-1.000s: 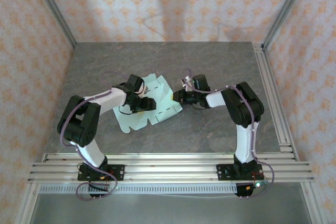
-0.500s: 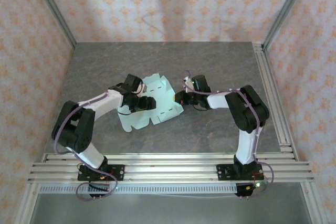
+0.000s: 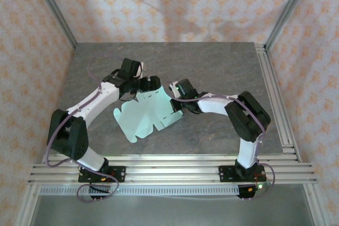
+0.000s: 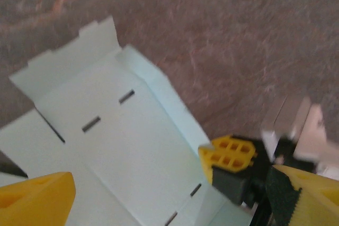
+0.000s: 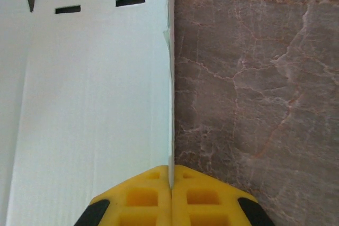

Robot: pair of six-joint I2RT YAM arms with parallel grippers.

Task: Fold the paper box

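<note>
— Which step?
— An early fold, I'd say. The right fingers (image 5: pixel 143 197) are pinching an edge of the paper box (image 3: pixel 151 114) between them; the left fingers (image 4: pixel 32 202) are hovering wide apart above it, holding nothing.
— Next?
— Probably pressing a crease. The right wrist view is showing the clamped edge; overhead, the blank is lying mostly flat on the surface (image 3: pixel 212 67)
</note>
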